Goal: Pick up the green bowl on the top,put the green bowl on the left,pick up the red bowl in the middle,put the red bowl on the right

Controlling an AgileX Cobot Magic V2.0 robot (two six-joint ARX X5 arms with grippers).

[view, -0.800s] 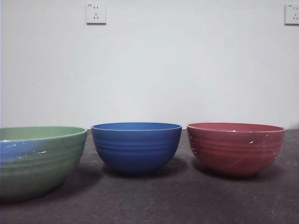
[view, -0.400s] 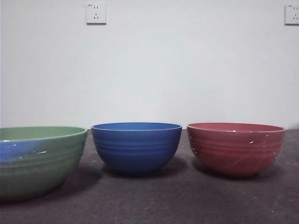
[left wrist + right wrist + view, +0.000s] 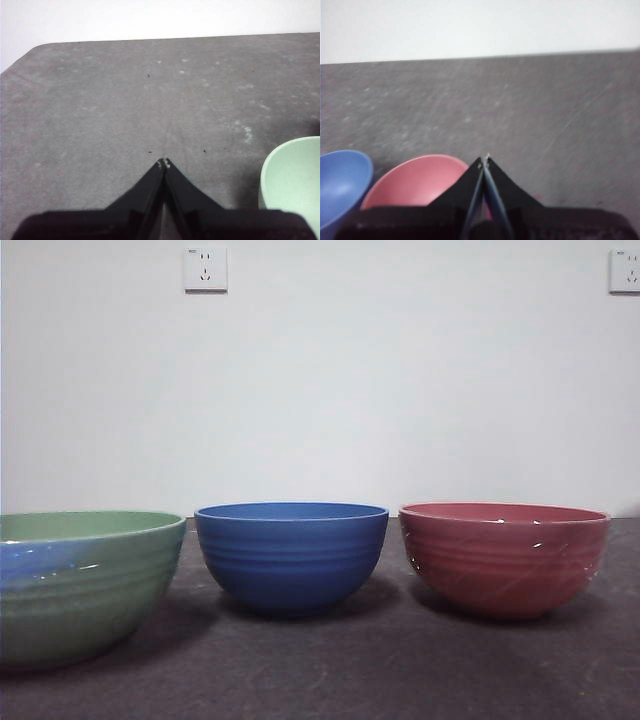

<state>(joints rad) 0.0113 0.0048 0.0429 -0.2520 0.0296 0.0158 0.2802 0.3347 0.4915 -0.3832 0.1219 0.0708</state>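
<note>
The green bowl (image 3: pixel 85 580) stands on the table at the left, near and large, and its pale rim (image 3: pixel 292 182) shows in the left wrist view. At the right the red bowl (image 3: pixel 503 555) rests upright, also seen as the red bowl (image 3: pixel 417 180) from the right wrist. My left gripper (image 3: pixel 164 163) is shut and empty, raised above bare table beside the green bowl. My right gripper (image 3: pixel 484 160) is shut and empty, hovering short of the red bowl. Neither arm appears in the front view.
A blue bowl (image 3: pixel 291 555) stands between the two others, with small gaps on each side; the blue bowl (image 3: pixel 340 182) also shows from the right wrist. A grey table (image 3: pixel 330 670) meets a white wall carrying two sockets (image 3: pixel 205 269).
The bowls have not moved. The front picture is only a little darker than before.
</note>
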